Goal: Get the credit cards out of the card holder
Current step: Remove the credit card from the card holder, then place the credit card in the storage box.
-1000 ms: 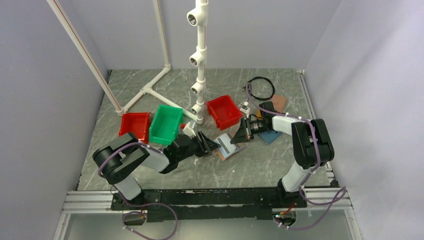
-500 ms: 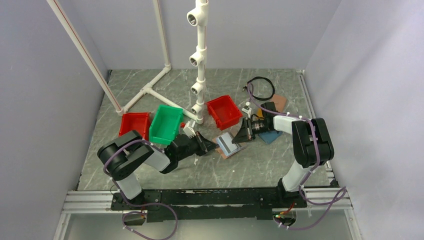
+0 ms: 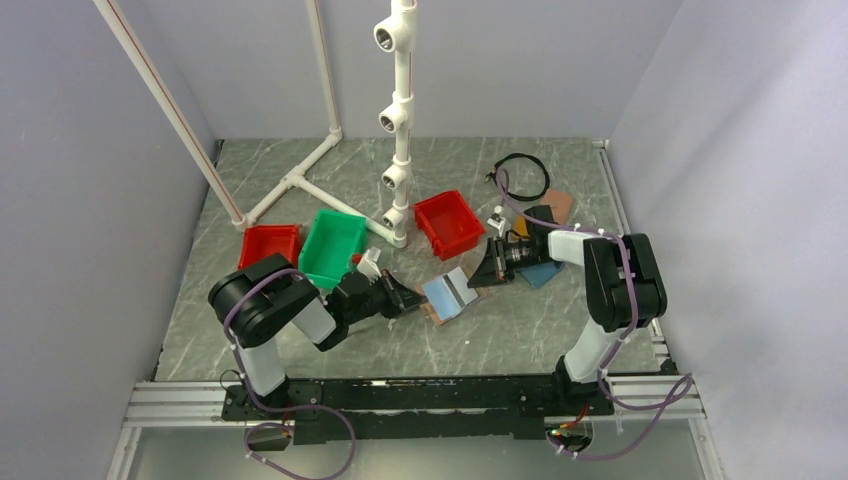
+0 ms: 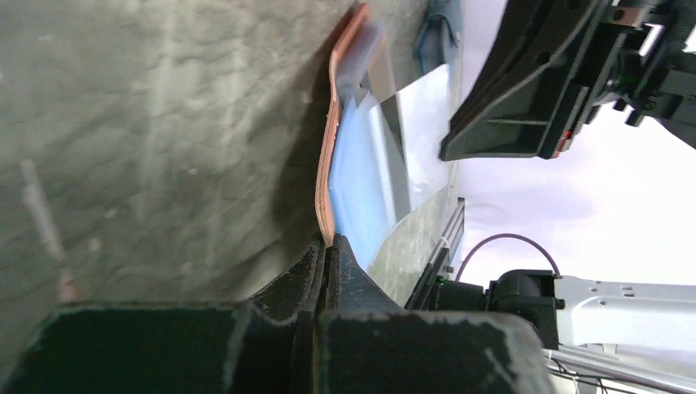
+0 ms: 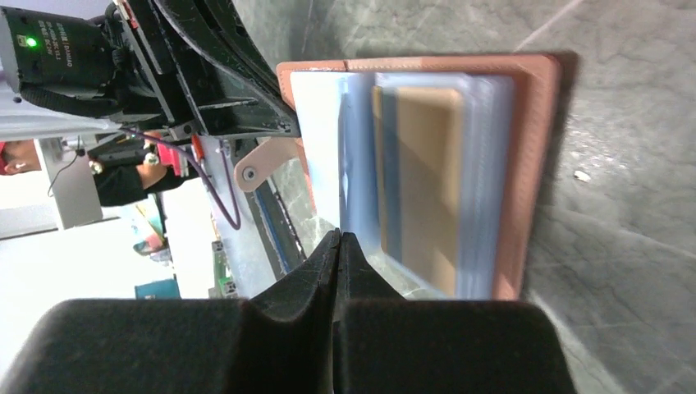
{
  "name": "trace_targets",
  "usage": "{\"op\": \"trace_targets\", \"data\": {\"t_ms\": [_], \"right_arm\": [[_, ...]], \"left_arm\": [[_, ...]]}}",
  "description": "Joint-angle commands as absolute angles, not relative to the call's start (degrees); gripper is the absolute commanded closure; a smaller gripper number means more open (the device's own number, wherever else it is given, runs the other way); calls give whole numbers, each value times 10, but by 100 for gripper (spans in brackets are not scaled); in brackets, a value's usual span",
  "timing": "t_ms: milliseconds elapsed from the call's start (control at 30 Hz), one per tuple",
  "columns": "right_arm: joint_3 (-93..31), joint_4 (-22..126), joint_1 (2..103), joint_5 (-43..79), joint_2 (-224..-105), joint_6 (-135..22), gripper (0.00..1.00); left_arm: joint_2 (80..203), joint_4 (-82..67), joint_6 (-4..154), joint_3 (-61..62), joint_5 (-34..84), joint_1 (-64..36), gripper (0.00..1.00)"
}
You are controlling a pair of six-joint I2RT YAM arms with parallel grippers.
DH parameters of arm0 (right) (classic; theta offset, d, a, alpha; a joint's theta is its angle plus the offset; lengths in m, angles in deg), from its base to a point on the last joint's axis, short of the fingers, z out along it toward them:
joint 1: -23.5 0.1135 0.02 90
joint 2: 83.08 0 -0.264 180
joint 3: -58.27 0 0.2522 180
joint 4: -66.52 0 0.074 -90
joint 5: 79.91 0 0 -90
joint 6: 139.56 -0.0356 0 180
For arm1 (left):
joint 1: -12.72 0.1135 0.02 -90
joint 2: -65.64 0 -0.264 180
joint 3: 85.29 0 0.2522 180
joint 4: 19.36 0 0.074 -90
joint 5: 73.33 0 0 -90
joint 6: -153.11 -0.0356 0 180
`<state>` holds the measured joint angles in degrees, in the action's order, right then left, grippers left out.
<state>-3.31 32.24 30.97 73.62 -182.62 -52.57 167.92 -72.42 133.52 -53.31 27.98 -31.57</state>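
The card holder [image 3: 450,294] lies open on the table, pinkish-tan outside and light blue inside. My left gripper [image 3: 413,300] is shut on its left leather edge [image 4: 328,164]; the left wrist view shows that flap edge-on, rising from the jaws. My right gripper [image 3: 487,271] is shut at the holder's right side. Its tips [image 5: 338,235] rest at the rim of the light blue inner leaf [image 5: 320,148], with nothing showing between the jaws. A gold-tan credit card [image 5: 427,180] sits in a clear sleeve of the holder. The snap tab [image 5: 250,173] hangs beside the left gripper [image 5: 275,115].
Two red bins [image 3: 268,247] [image 3: 449,222] and a green bin [image 3: 333,247] stand behind the grippers. A white pipe frame [image 3: 400,120] rises at the back. A black cable loop [image 3: 525,177], a brown wallet [image 3: 558,205] and a blue wallet [image 3: 541,273] lie near the right arm.
My left gripper closed on the holder's left flap and drew it left, so the holder now lies wider open. The right gripper stayed shut and barely moved.
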Motion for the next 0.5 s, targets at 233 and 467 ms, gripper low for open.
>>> {"op": "trace_targets", "data": {"t_ms": [233, 467], "right_arm": [[-43, 308, 295, 723, -1832, -501, 100], [-47, 303, 295, 756, -1787, -479, 100]], "left_arm": [[1598, -563, 1312, -525, 255, -300, 98], [1505, -381, 1278, -489, 228, -301, 70]]}}
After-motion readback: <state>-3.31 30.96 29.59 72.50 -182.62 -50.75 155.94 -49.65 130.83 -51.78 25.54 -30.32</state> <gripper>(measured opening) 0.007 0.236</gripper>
